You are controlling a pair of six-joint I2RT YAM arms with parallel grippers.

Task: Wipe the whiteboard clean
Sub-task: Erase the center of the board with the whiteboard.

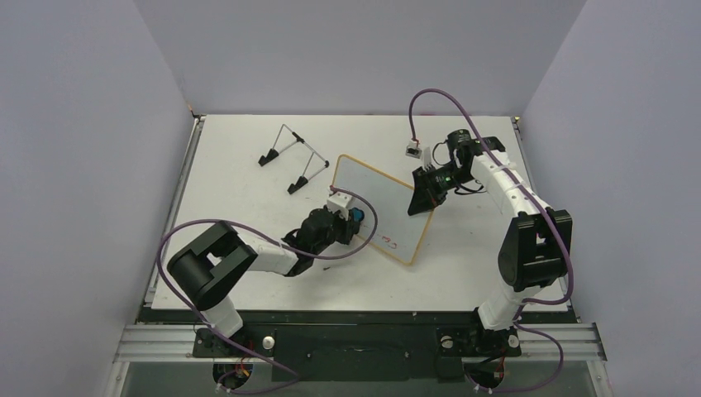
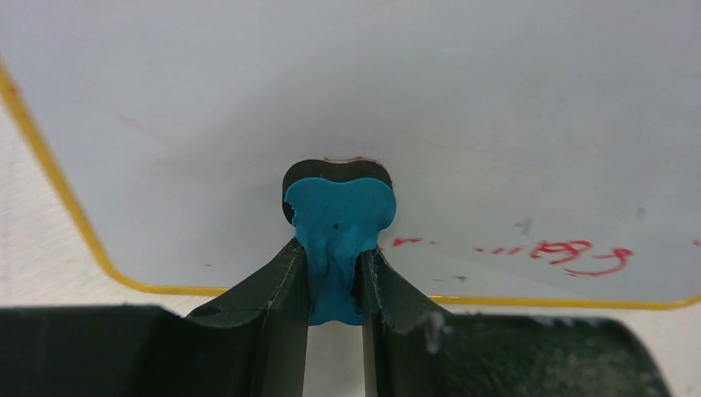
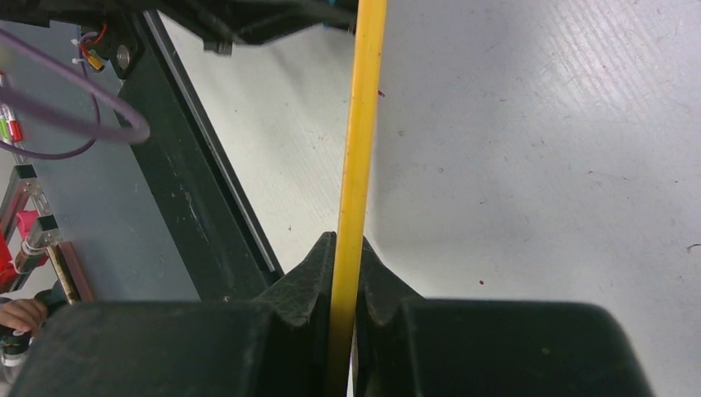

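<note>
Left pincer (image 2: 333, 269) nips blue eraser (image 2: 340, 211), seemingly touching whiteboard (image 2: 248, 107).

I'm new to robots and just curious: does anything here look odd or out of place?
Nothing looks broken. The whiteboard is off the wire stand, which sits apart; the right gripper pinches its yellow rim. The blue eraser looks squashed in the left gripper, with red scribbles left nearby.
</note>
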